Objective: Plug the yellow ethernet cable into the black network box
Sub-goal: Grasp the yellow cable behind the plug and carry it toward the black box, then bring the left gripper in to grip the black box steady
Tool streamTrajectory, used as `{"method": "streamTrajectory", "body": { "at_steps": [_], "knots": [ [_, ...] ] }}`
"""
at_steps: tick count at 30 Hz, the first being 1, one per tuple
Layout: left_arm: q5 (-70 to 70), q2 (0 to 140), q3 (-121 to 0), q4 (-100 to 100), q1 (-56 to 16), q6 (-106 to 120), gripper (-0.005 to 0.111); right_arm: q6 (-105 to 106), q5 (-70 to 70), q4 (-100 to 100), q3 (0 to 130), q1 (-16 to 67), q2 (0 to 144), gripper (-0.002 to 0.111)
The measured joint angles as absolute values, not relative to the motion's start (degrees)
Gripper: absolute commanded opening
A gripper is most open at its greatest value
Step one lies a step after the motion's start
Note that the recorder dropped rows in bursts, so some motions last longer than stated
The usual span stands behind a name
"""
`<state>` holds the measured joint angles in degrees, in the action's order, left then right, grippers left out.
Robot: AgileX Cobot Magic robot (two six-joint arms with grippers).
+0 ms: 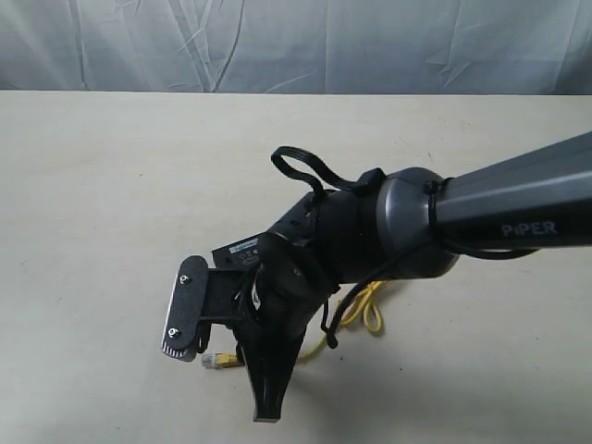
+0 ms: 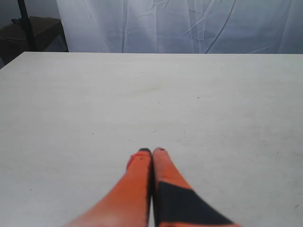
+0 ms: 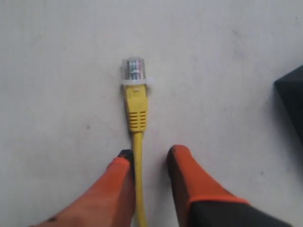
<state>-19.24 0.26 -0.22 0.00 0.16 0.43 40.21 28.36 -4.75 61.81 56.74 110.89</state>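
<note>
On table, yellow ethernet cable lying inside R tool (parted, not clamped), L tool closed.

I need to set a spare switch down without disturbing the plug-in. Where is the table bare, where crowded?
Bare: the table left of the black network box in the exterior view, and the far strip along the backdrop cloth. The left hand also faces open table. Crowded: near middle, where the right hand straddles the yellow ethernet cable beside the box.

The exterior view looks down on the surface; the right wrist view, close above it, shares the yellow ethernet cable; the left wrist view looks low across.
</note>
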Motion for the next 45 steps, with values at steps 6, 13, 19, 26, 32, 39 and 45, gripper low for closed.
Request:
{"method": "streamTrajectory", "body": {
  "at_steps": [6, 13, 19, 26, 32, 39, 45],
  "knots": [
    [-19.24, 0.26, -0.22, 0.00, 0.16, 0.43, 0.000, 39.98, 28.83, -4.52, 61.86, 56.74, 112.28, 0.008],
    [-19.24, 0.26, -0.22, 0.00, 0.16, 0.43, 0.000, 36.60, 30.48, -4.52, 61.94, 56.74, 112.12, 0.000],
    [-19.24, 0.26, -0.22, 0.00, 0.16, 0.43, 0.000, 27.07, 32.25, -4.52, 61.94, 56.63, 106.42, 0.000],
    [-19.24, 0.26, -0.22, 0.00, 0.16, 0.43, 0.000, 16.66, 36.64, -4.86, 61.94, 50.66, 102.14, 0.000],
    [-19.24, 0.26, -0.22, 1.35, 0.16, 0.43, 0.000, 14.49, 36.70, -8.00, 61.94, 45.78, 102.05, 0.000],
    [-19.11, 0.26, -0.22, 3.74, 0.16, 0.43, 0.000, 14.38, 36.24, -10.44, 61.94, 45.64, 102.05, 0.000],
    [-5.81, 0.26, -0.08, 2.24, 0.16, 0.43, 0.000, 14.36, 35.98, -11.03, 61.94, 45.64, 102.05, 0.000]
  ]
}}
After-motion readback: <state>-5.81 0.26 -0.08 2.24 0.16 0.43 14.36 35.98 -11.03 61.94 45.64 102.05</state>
